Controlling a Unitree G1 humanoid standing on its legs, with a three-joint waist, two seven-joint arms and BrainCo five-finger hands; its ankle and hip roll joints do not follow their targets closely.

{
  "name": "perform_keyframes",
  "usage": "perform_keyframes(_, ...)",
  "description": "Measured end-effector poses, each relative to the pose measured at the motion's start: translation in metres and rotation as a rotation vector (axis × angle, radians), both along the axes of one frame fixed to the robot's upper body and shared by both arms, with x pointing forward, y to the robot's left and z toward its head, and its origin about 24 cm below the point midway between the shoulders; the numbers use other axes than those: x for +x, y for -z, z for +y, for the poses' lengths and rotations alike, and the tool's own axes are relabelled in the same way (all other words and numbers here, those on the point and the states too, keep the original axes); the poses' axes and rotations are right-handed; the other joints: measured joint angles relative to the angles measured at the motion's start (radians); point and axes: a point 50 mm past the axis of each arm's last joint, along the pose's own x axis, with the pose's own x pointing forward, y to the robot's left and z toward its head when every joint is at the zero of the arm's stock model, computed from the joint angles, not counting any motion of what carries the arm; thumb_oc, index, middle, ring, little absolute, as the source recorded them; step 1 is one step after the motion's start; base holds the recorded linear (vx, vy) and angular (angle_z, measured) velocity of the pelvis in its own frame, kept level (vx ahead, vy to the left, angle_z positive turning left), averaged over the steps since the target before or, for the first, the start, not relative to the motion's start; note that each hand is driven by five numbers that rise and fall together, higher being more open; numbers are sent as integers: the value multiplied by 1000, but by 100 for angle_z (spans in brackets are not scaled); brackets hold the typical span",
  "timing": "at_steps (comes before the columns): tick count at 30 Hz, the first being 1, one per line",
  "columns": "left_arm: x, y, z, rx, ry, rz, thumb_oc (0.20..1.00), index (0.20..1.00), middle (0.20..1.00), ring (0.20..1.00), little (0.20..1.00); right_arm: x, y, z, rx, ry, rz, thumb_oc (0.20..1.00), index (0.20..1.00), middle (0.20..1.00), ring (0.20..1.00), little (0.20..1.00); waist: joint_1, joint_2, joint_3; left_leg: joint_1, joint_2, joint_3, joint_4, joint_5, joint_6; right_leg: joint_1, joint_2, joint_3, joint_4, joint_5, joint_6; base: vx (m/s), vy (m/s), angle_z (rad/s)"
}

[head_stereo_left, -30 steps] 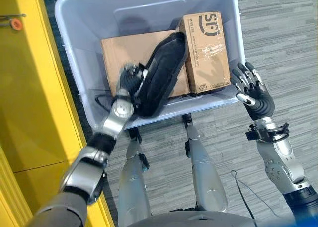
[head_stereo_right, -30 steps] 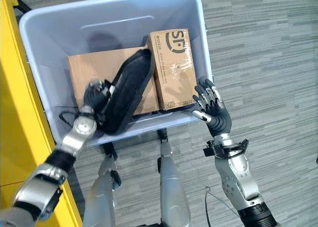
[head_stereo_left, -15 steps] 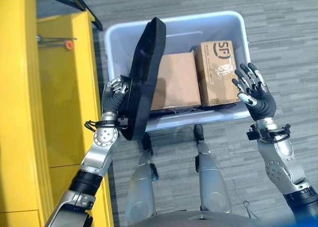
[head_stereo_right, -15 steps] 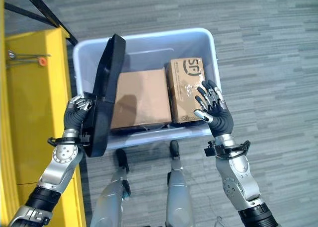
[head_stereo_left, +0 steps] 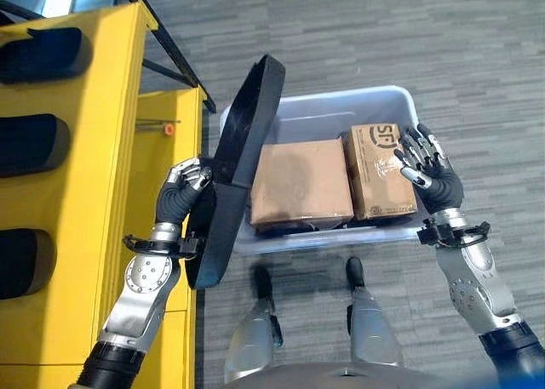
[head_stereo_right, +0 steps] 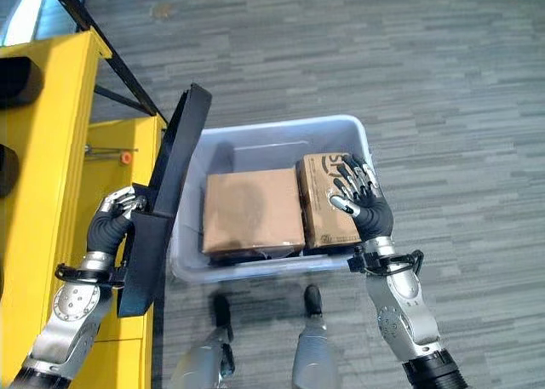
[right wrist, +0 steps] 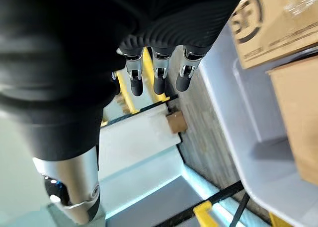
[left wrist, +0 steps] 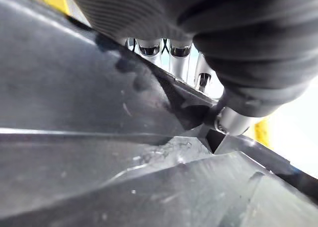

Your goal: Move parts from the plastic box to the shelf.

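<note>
Since the earlier frames the long black part [head_stereo_left: 240, 163] has come up out of the plastic box [head_stereo_left: 400, 231] and now hangs over the box's left rim, beside the yellow shelf [head_stereo_left: 85, 151]; the camera has also pulled back, so more of the shelf shows.

Nearest, the left hand [head_stereo_left: 179, 197] grips the lower half of the black part, fingers curled round its edge, and in the left wrist view the dark surface lies right against the fingers [left wrist: 179, 58]. The part stands nearly upright, tilted so its top leans over the box.

On the right, the right hand [head_stereo_right: 362, 203] hovers over the box's near right corner with fingers spread and straight, holding nothing.

Inside the box lie two cardboard boxes side by side: a larger plain one [head_stereo_left: 300, 183] and a smaller printed one [head_stereo_left: 381, 169] touching it on the right.

Farther left, the shelf's compartments hold dark rounded parts [head_stereo_left: 34, 142].
</note>
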Motion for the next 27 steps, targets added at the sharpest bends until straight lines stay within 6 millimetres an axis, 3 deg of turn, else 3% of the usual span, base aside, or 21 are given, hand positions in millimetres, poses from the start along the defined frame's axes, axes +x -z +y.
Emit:
perform_keyframes(1,-3,1,-1,-24,11,5,200,200,200,200,200,1,1,7,-7,-36,4,1000,1000,1000,1000,1000,1,-1,-4,14,12,-7,3,-3,-2,-3,9,-10,36,-29,-11,-4,-220,27)
perform_keyframes(3,-17,16,1,-77,4,71,200,200,200,200,200,7,-4,21,-24,-110,-10,1000,1000,1000,1000,1000,73,18,-24,23,55,-32,25,-14,-13,-28,35,-93,178,-106,-63,-27,-241,25)
perform_keyframes(5,-32,31,1,-144,-17,135,200,200,200,200,200,11,-8,32,-53,-175,-25,1000,1000,1000,1000,1000,109,45,-56,16,81,-99,-8,27,-4,-35,63,-146,229,-153,-92,-57,-111,69)
perform_keyframes(7,-34,37,2,-151,-15,170,200,200,200,200,200,15,-11,33,-82,-181,-44,1000,1000,1000,1000,1000,144,27,-69,-35,57,-150,-65,220,110,-54,32,-224,257,-184,-133,-57,-104,133)
perform_keyframes(8,-30,40,0,-164,-11,182,200,200,200,200,200,17,-11,29,-100,-166,-42,1000,1000,1000,1000,1000,149,16,-68,-77,40,-151,-66,321,125,-54,6,-272,256,-190,-165,-85,-144,132)
perform_keyframes(9,-30,47,0,-179,-15,211,200,200,200,200,200,18,-8,29,-101,-164,-30,1000,1000,1000,1000,1000,188,2,-70,-80,29,-133,-30,270,144,-47,-9,-299,246,-188,-197,-150,-186,102)
perform_keyframes(10,-31,52,1,-192,-19,240,200,200,200,200,200,16,-6,30,-93,-164,-20,1000,1000,1000,1000,1000,195,-8,-75,-79,30,-127,35,189,53,-18,-8,-325,202,-171,-208,-189,-160,78)
perform_keyframes(11,-31,55,1,-189,-17,254,200,200,200,200,200,15,-3,28,-94,-158,-10,1000,1000,1000,1000,1000,188,-4,-89,-72,17,-111,87,143,-3,22,-13,-392,137,-137,-225,-153,-111,137)
perform_keyframes(13,-24,53,1,-177,4,245,200,200,200,200,200,5,7,16,-57,-95,27,1000,1000,1000,1000,1000,116,-65,-117,-57,-12,-35,289,10,-21,145,-37,-534,-62,-41,-217,-66,-42,185)
perform_keyframes(14,-27,53,2,-173,8,247,200,200,200,200,200,4,8,15,-51,-88,27,1000,1000,1000,1000,1000,106,-67,-153,1,0,-41,267,2,-23,134,-15,-494,-80,-29,-199,-143,-44,106)
perform_keyframes(15,-26,51,1,-171,14,242,200,200,200,200,200,6,5,16,-58,-95,14,1000,1000,1000,1000,1000,107,-45,-159,73,28,-54,237,-21,-47,128,5,-506,-79,-27,-211,-155,-47,66)
perform_keyframes(17,-17,55,-6,-194,23,249,200,200,200,200,200,-6,21,8,-46,-56,81,1000,1000,1000,1000,1000,40,-25,-164,166,29,-33,339,-62,-102,178,-2,-610,-70,-32,-215,-69,34,131)
perform_keyframes(18,-18,46,-9,-194,39,212,200,200,200,200,200,-13,32,9,-45,-64,123,1000,1000,1000,1000,1000,31,1,-206,242,1,-38,200,-12,-65,134,9,-594,-42,-42,-192,-17,90,124)
perform_keyframes(19,-17,44,-8,-186,40,201,200,200,200,200,200,-13,32,10,-30,-61,120,1000,1000,1000,1000,1000,37,0,-196,249,4,-44,153,-20,-71,116,2,-597,-28,-34,-188,1,225,59)
perform_keyframes(20,-13,41,-10,-165,39,186,200,200,200,200,200,-14,35,11,-11,-50,135,1000,1000,1000,1000,1000,40,-19,-172,224,0,-39,137,-97,-62,121,-15,-602,-38,-15,-191,44,199,41)
perform_keyframes(21,-15,42,-10,-156,43,191,200,200,200,200,200,-16,37,11,-11,-51,143,1000,1000,1000,1000,1000,41,-16,-172,224,-1,-27,72,-117,-46,126,-17,-613,-43,-5,-183,18,225,19)
perform_keyframes(22,-22,47,-8,-115,32,215,200,200,200,200,200,-16,37,10,-3,-45,145,1000,1000,1000,1000,1000,47,-3,-171,202,0,-4,28,-113,-33,125,-16,-615,-28,-8,-160,-13,176,-2)
perform_keyframes(23,-26,51,-8,-91,29,234,200,200,200,200,200,-16,35,10,-7,-47,138,1000,1000,1000,1000,1000,49,26,-169,175,4,0,-10,-107,10,120,-8,-616,-8,-10,-148,-20,138,-21)
perform_keyframes(25,-27,48,4,29,-6,233,200,200,200,200,200,-19,41,14,23,-46,155,1000,1000,1000,1000,1000,65,-2,-163,127,-34,-17,2,-133,25,83,-58,-597,10,-1,-56,-3,140,29)
perform_keyframes(26,-24,41,11,70,-42,207,200,200,200,200,200,-18,41,14,19,-50,157,1000,1000,1000,1000,1000,66,-32,-171,104,-63,-28,-9,-127,31,70,-86,-579,20,2,-56,-8,258,74)
perform_keyframes(27,-30,39,23,136,-97,206,200,200,200,200,200,-15,38,17,25,-57,146,1000,1000,1000,1000,1000,98,-47,-172,97,-100,-26,-5,-97,67,73,-111,-539,5,30,-59,-13,243,56)
